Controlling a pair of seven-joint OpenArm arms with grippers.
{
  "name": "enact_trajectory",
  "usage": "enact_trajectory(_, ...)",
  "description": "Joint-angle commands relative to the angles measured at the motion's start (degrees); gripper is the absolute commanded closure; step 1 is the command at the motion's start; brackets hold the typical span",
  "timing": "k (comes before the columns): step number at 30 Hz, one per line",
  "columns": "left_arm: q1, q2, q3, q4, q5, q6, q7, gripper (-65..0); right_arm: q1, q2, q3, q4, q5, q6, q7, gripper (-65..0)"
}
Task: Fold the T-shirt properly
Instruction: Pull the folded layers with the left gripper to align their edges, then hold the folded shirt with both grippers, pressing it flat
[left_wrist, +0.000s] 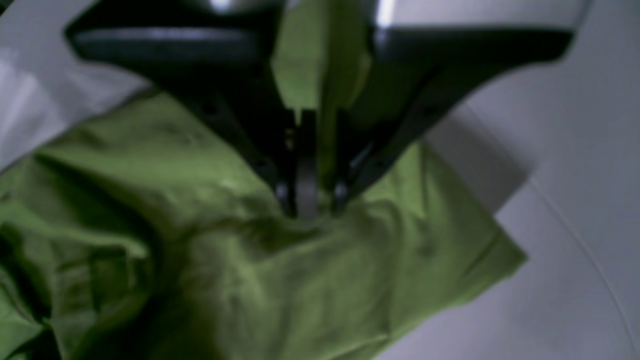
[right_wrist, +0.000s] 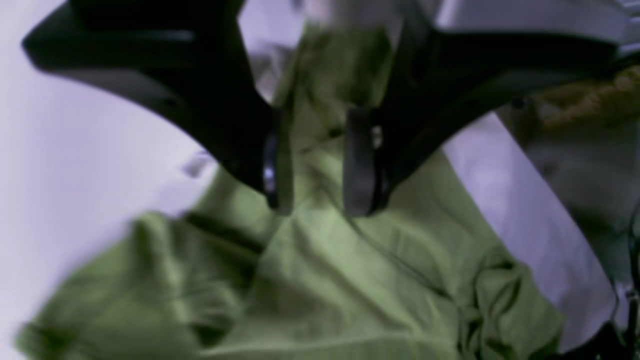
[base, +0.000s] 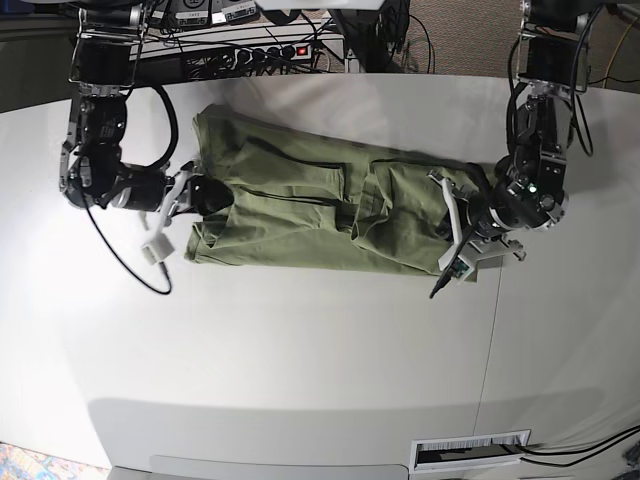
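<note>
Black fingers (left_wrist: 306, 165) of the left gripper (left_wrist: 310, 200) are filling the top of the left wrist view, nearly closed above the T-shirt (left_wrist: 240, 270). A strip of green cloth is showing between them from below. Below the tips the fabric is bunching into soft ridges, and one squared corner of the shirt is lying flat on the white table (left_wrist: 575, 200) to the right.

Right wrist view: the right gripper (right_wrist: 320, 200) is sitting over the T-shirt (right_wrist: 325, 290) with its pads (right_wrist: 357, 160) a little apart. Cloth is showing between them, but blur is hiding whether they are pinching it; I cannot tell. Green fabric is spreading below in loose wrinkles, with pale table (right_wrist: 75, 150) on the left of it.

Base view: the T-shirt (base: 300, 215) is lying as a long, rumpled band across the upper middle of the table (base: 300, 360), its long axis running left to right. The right gripper (base: 200, 192) is over the shirt's left end, near the middle of that end. The left gripper (base: 462, 222) is above the shirt's opposite end. Both arms are reaching in from the table's far side. A power strip (base: 275, 50) and tangled cables are lying beyond the shirt, past the table's far edge. A pale vent grille (base: 470, 452) is showing well below the shirt, at the near side.
</note>
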Motion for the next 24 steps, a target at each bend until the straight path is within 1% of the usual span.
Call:
enact_trajectory(1,-0.94,-0.96,-0.39,1.07,-0.57,0.02,-0.83,-6.7,0.0,0.79,1.05,0.74,1.95,0.08,0.37,-18.9)
enact_trajectory(5,-0.59,-1.38,-0.37,1.05,-0.59,0.0,-0.79,-6.7,-2.75,0.52,1.42,0.72,3.96,0.08,0.35,-18.9)
enact_trajectory(8,0.04,-1.4,-0.37,1.05,-0.59,0.02,-0.81,-6.7,-3.32,0.5,1.44,0.72,4.02,0.08,0.35,-19.0)
enact_trajectory(9,0.44,-1.4,-0.37,1.05,-0.57,0.02,-0.79,-6.7,-3.28,0.5,1.44,0.72,3.63,0.08,0.42,-19.1)
enact_trajectory(11,1.42,-1.4,-0.37,1.05,-0.59,0.04,-0.79,-6.7,-3.26,0.48,1.44,0.7,2.6,0.08,1.01,-22.2)
enact_trajectory(12,1.92,-1.4,-0.37,1.05,-0.61,0.09,-0.79,-6.7,-3.26,0.48,1.44,0.7,2.01,0.08,1.55,-22.8)
enact_trajectory(15,3.02,-1.4,-0.37,1.05,-0.61,0.46,-0.72,-6.6,-3.17,0.48,1.44,0.7,-0.59,0.08,3.93,-22.8)
enact_trajectory(18,3.34,-1.44,-0.37,1.05,-1.53,0.44,-0.35,-4.5,-3.15,0.48,1.44,0.7,-1.07,0.08,4.46,-22.8)
enact_trajectory(21,3.3,-1.57,-0.39,1.05,-2.1,0.44,-0.37,0.0,-3.15,0.48,1.55,0.7,-1.66,0.08,4.76,-22.8)
enact_trajectory(24,3.32,-1.57,-0.37,1.05,-1.95,0.42,-0.39,0.0,-3.15,0.48,1.6,0.7,-2.49,0.08,4.76,-22.7)
